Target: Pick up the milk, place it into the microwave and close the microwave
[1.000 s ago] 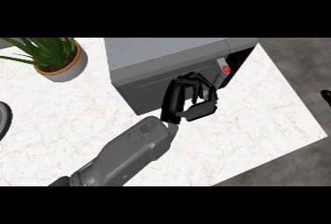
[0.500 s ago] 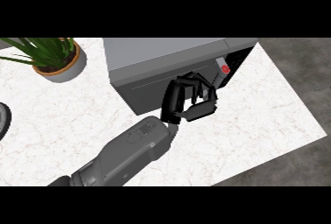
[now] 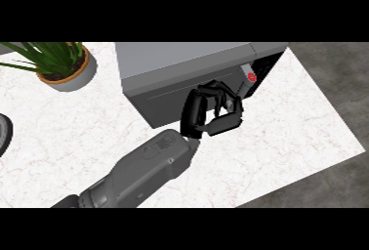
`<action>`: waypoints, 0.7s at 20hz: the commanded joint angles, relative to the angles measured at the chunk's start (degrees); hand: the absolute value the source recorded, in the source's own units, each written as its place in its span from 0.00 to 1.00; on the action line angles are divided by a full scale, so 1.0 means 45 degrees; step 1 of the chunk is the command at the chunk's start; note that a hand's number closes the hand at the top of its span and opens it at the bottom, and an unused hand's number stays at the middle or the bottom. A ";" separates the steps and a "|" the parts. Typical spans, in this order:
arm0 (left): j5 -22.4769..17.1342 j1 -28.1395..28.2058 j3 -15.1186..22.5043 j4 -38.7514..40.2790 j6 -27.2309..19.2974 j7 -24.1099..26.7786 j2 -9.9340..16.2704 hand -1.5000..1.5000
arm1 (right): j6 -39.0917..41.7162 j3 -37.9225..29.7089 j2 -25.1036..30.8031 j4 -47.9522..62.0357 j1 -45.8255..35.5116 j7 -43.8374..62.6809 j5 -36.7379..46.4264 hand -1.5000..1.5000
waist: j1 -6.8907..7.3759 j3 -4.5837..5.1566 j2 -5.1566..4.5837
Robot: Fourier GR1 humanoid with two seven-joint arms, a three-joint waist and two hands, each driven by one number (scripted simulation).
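Observation:
The grey microwave (image 3: 184, 61) stands at the back of the white marble counter (image 3: 65, 132). Its dark door (image 3: 162, 100) lies flat against the front. A panel with a red button (image 3: 252, 76) shows at its right end. My left hand (image 3: 213, 111) is directly in front of the door's right part, fingers curled and nothing visible inside them. Its grey forearm (image 3: 144, 171) comes in from the lower left. No milk shows in this view. The right hand is out of sight.
A potted green plant (image 3: 61, 66) stands at the back left. A dark round rim (image 3: 4, 134) pokes in at the left edge. The counter ends close to the right of the microwave and along a slanted front edge (image 3: 302, 178).

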State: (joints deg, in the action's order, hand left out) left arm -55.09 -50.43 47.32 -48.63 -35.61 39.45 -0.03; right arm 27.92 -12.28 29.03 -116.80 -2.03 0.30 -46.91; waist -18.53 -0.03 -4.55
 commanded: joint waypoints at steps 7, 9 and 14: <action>-0.0543 -0.1026 -0.0466 0.1404 0.0357 -0.0040 0.0006 1.00 | 0.0303 0.0071 0.0503 -0.0130 -0.0160 0.0453 -0.0979 0.00 | -0.0164 0.0035 -0.0181; -0.0665 -0.1088 -0.0497 0.1453 0.0345 0.0011 0.0006 1.00 | 0.0370 0.0080 0.0517 0.0011 -0.0006 0.0506 -0.1070 0.00 | -0.0169 0.0008 -0.0183; -0.0921 -0.1089 -0.0528 0.1599 0.0384 0.0078 0.0006 1.00 | 0.0496 -0.0070 0.0742 0.0102 -0.0001 0.0610 -0.1357 0.00 | -0.0119 0.0001 -0.0186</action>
State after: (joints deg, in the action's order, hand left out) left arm -57.68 -50.94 48.15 -47.62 -35.31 41.98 -0.03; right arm 29.85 -12.16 31.59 -116.77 -2.26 2.48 -52.03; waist -18.81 -0.11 -4.48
